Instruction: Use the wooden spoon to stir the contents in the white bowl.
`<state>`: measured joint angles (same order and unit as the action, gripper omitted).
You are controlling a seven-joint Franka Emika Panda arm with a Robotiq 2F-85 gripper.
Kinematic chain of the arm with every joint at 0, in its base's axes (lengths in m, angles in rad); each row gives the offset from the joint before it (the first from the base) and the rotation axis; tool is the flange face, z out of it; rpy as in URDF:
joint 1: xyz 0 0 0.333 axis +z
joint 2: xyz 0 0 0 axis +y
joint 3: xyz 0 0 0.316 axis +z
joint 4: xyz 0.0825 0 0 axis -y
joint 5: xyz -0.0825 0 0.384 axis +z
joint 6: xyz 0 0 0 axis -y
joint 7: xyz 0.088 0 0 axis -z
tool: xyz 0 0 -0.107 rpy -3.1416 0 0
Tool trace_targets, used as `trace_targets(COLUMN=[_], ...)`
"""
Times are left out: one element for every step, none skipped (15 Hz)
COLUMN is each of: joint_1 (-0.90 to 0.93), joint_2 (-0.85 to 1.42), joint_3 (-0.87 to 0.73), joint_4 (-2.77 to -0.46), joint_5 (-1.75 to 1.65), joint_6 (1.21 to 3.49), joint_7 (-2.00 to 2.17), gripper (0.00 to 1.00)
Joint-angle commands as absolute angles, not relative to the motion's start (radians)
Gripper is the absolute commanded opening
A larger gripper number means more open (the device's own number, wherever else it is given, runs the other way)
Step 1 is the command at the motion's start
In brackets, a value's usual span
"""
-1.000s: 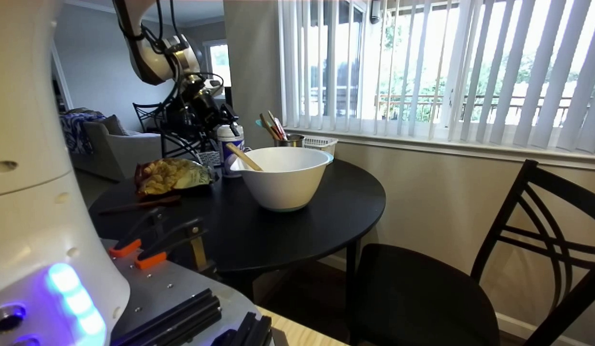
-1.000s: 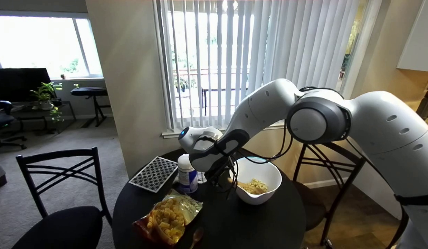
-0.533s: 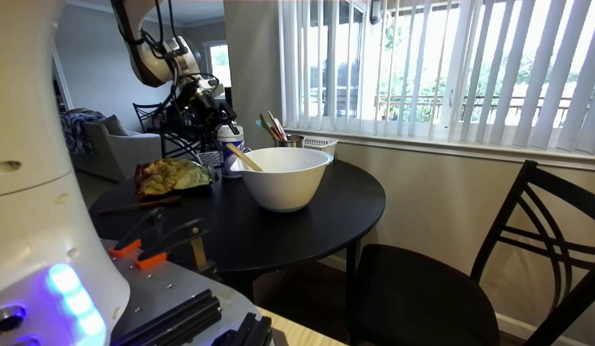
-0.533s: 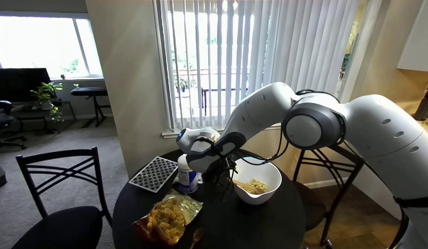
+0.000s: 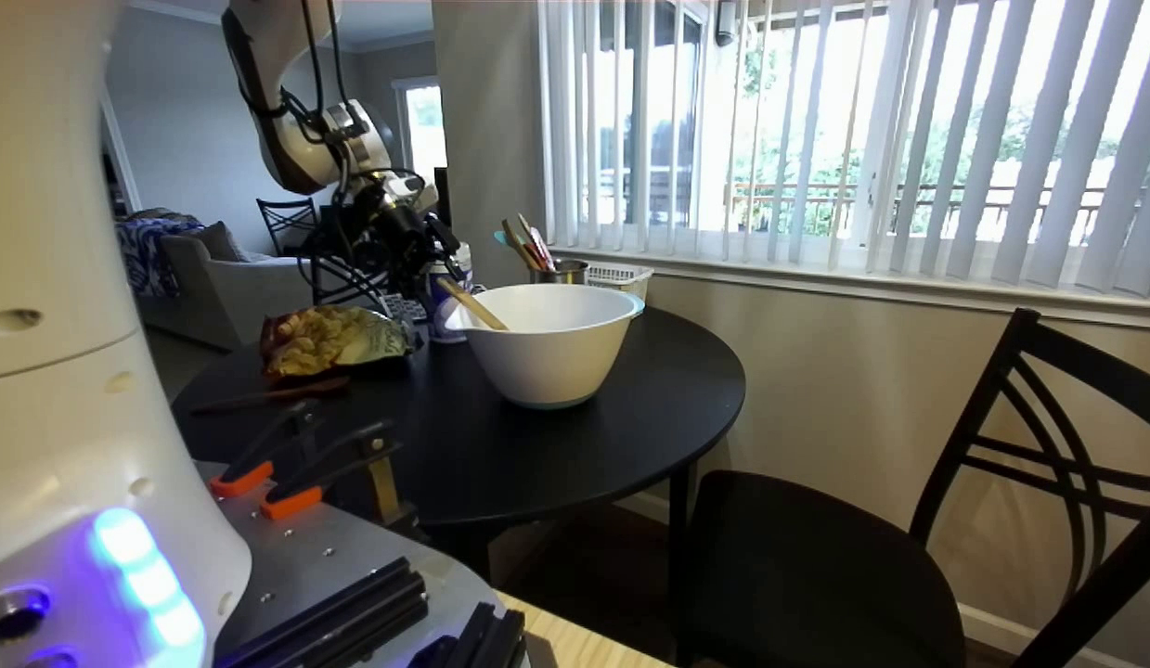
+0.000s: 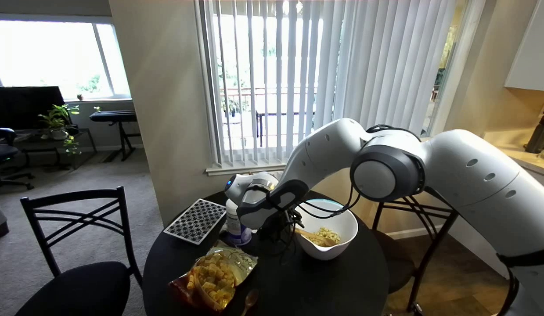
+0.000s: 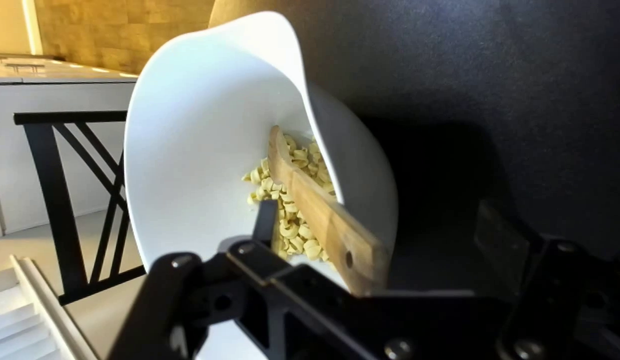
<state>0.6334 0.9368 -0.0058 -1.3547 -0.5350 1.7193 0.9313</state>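
The spoon (image 7: 322, 212), light-brown wood, is being propped aslant in the white bowl (image 7: 199, 150), its holed handle being carried past the rim, its head being bedded on pale, curled pieces (image 7: 289, 230). The gripper (image 7: 382, 225) is being held near the handle, jaws spread wide, nothing being clasped.

I get glare through vertical blinds (image 6: 329, 66), twelve o'clock in an exterior view; wrist view, black tabletop (image 7: 450, 170) shadowed at three.
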Motion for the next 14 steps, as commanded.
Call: trace_targets(joint_1=[0.649, 0.65, 0.651, 0.653, 0.655, 0.657, 0.658, 0.657, 0.66, 0.664, 0.672, 0.676, 0.681, 0.686], joint_2=[0.952, 0.951, 0.948, 0.945, 0.945, 0.944, 0.943, 0.938, 0.937, 0.936, 0.937, 0.937, 0.937, 0.937], joint_3=[-0.02, -0.022, -0.024, -0.028, -0.033, -0.036, -0.038, -0.036, -0.037, -0.037, -0.039, -0.039, -0.039, -0.04], joint_4=[-1.301, -1.293, -1.287, -1.282, -1.275, -1.273, -1.27, -1.28, -1.283, -1.286, -1.287, -1.288, -1.288, -1.288], joint_5=[-0.53, -0.53, -0.531, -0.533, -0.534, -0.535, -0.535, -0.54, -0.542, -0.544, -0.551, -0.554, -0.556, -0.557], joint_6=[1.691, 1.69, 1.689, 1.685, 1.678, 1.673, 1.667, 1.666, 1.662, 1.66, 1.65, 1.642, 1.633, 1.625], joint_7=[0.949, 0.949, 0.951, 0.952, 0.955, 0.955, 0.956, 0.957, 0.955, 0.954, 0.952, 0.951, 0.948, 0.947], gripper=[1.0, 1.0, 1.0, 1.0, 1.0, 1.0, 1.0, 1.0, 1.0, 1.0, 1.0, 1.0, 1.0, 1.0])
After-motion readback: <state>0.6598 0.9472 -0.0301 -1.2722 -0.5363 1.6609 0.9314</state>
